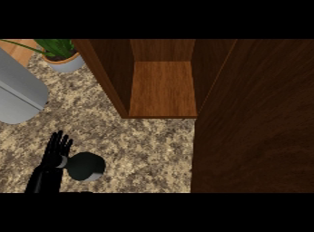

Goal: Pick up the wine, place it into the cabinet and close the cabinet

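Standing just right of the left hand (56, 152): wine (86, 166).

Speckled counter (139, 140) — wine (87, 166), cabinet (161, 90), potted plant (62, 56).

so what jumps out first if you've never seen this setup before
The big dark wooden cabinet fills the upper middle, its compartment open and its wide door swung out over the right side. At lower left, a black hand with straight fingers stands beside a dark wine bottle seen from above on the speckled counter. A potted plant and a grey rounded appliance sit at upper left.
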